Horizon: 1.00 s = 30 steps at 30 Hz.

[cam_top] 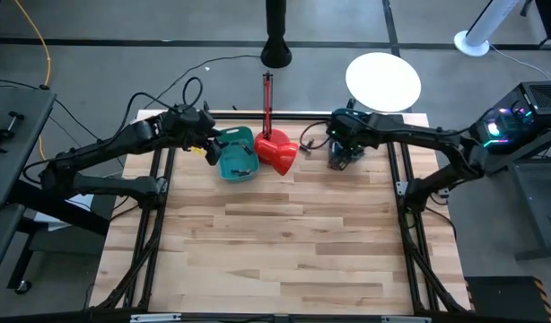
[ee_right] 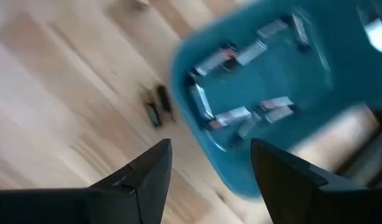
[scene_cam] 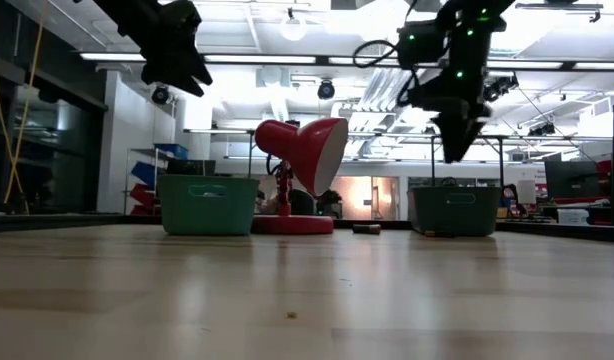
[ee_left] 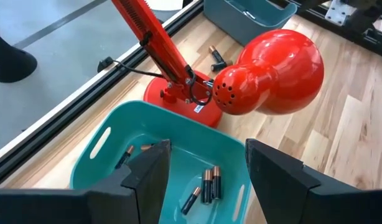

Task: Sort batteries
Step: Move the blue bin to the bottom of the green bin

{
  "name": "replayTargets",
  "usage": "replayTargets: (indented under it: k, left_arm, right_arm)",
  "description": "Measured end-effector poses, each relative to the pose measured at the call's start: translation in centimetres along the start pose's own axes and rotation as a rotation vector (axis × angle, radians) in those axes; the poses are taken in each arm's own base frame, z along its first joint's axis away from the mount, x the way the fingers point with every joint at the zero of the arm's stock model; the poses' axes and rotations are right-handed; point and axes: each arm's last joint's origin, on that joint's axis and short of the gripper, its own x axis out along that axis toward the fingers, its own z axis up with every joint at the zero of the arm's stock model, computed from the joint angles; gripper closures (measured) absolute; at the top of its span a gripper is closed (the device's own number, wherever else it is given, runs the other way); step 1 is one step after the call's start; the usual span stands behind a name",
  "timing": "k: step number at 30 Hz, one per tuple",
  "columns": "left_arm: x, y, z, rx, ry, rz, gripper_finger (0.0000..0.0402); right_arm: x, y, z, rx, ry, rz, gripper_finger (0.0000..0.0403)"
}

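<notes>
Two teal bins stand at the table's far side, with a red desk lamp (cam_top: pixel 277 151) between them. My left gripper (ee_left: pixel 206 149) hovers open and empty above the left bin (ee_left: pixel 110 134), which holds several dark batteries (ee_left: pixel 208 185). My right gripper (ee_right: pixel 211 144) hovers open and empty over the near-left rim of the right bin (ee_right: pixel 197 134), where several batteries (ee_right: pixel 233 115) with light ends lie. Two loose batteries (ee_right: pixel 157 106) lie on the wood beside the right bin. Two more (ee_left: pixel 217 59) lie by the lamp's base.
The lamp's red head (ee_left: pixel 272 71) leans low between the bins, and its arm (ee_left: pixel 150 37) slants up from the base (ee_left: pixel 178 99). A white round disc (cam_top: pixel 383 81) lies past the far edge. The bare wooden tabletop (cam_top: pixel 275 242) stretches toward the near edge.
</notes>
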Motion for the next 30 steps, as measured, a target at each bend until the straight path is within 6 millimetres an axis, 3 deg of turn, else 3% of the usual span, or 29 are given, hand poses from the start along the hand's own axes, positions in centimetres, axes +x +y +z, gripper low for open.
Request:
replayTargets:
  k: [13, 16, 18, 21, 22, 30]
  left_arm:
    - [0.0, -0.7, -0.2, 0.007, 0.013, -0.031, 0.0200]
    - [0.0, -0.8, -0.2, 0.008, 0.013, -0.032, 0.0200]
    - [0.0, -0.8, -0.2, 0.009, 0.013, -0.032, 0.0200]
    - [0.0, -0.8, -0.2, 0.009, 0.013, -0.031, 0.0200]
    - [0.0, -0.8, -0.2, 0.009, 0.013, -0.031, 0.0200]
    - [0.0, -0.7, -0.2, 0.032, 0.011, -0.028, 0.0200]
  right_arm:
    - [6.5, 1.0, 2.2, -0.038, 0.142, -0.023, 0.0193]
    - [8.1, 1.1, 2.2, -0.034, 0.193, -0.047, 0.0224]
    - [8.5, 1.3, 2.2, -0.021, 0.202, -0.061, 0.0273]
    - [7.9, 1.5, 2.1, -0.020, 0.184, -0.060, 0.0371]
    - [7.3, 1.5, 2.1, -0.023, 0.162, -0.061, 0.0384]
    - [-0.3, 0.6, -0.5, 0.102, 0.012, -0.044, 0.0400]
